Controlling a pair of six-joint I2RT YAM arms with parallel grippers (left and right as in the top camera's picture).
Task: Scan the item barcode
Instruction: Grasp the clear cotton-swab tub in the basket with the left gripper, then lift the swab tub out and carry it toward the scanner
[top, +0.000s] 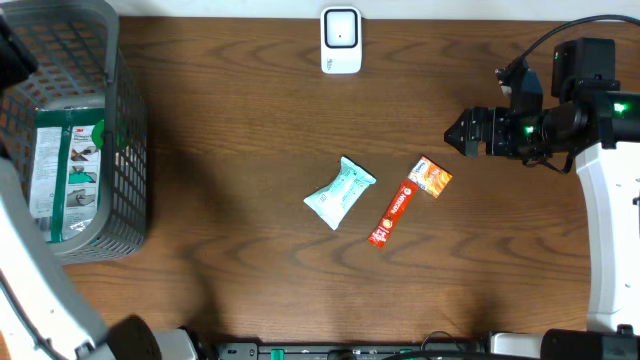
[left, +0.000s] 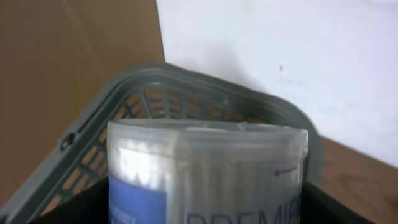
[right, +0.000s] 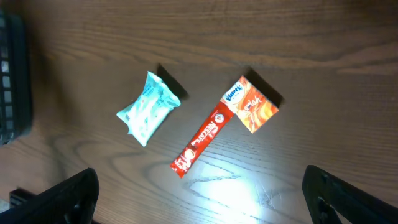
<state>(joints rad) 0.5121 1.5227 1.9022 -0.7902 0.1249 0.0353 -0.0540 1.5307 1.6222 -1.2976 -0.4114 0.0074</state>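
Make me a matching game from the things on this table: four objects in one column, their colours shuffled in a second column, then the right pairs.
Objects:
1 scanner
2 basket
3 stick sachet
4 crinkled packet

Colours:
A red
B grey
C teal
D white

Pairs: 1-D, 2-B, 3-A, 4-C

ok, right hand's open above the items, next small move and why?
Probably lower the right hand toward the orange tissue pack: the hand hangs open and empty, that pack lies nearest it, and no item is at the scanner. The red stick ends at the pack's corner, so aim away from it.
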